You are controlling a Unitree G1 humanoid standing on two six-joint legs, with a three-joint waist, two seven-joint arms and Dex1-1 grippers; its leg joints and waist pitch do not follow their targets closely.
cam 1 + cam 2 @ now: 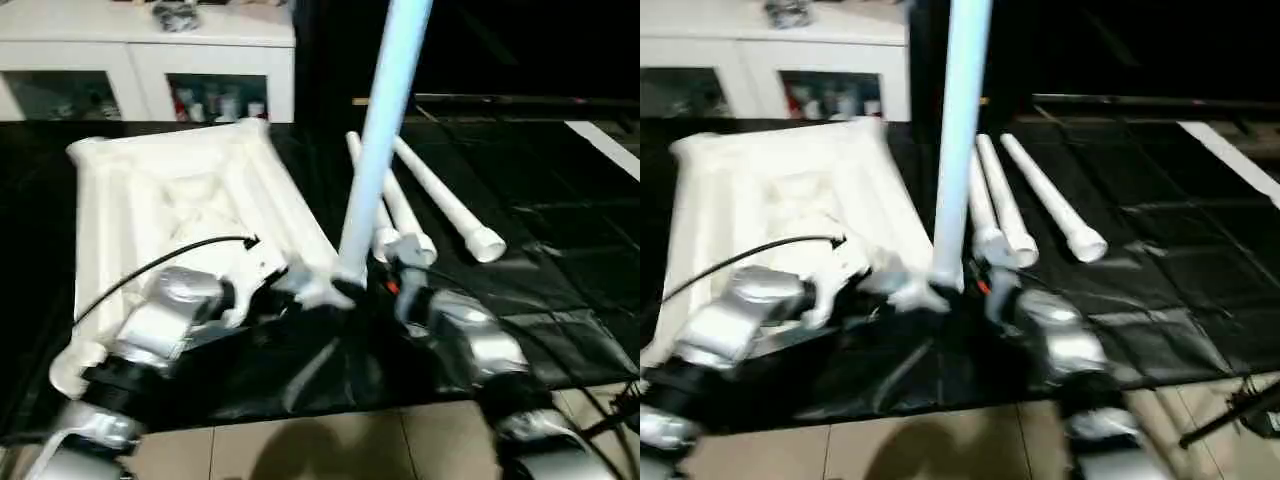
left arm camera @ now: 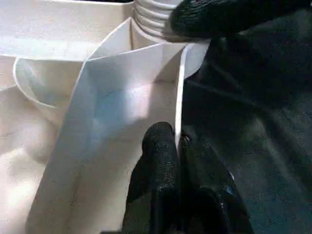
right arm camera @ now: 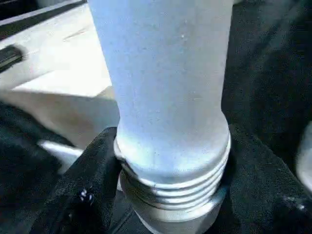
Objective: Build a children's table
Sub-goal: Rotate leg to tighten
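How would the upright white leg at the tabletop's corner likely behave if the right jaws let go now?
The upright leg is tall and narrow, so it would probably tip unless its threaded end is seated in the tabletop corner socket. A smooth round tube, it would likely roll on the black sheet, like the spare legs. It looks stiff and hollow, probably light.

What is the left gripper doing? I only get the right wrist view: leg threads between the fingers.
Observer: The left gripper is shut on the tabletop rim wall, beside the corner where the upright leg stands.
Operator: Other legs?
Observer: Three spare legs lie on the black mat, to the tabletop's right.
Operator: Top flipped?
Observer: Yes, ribbed underside up.
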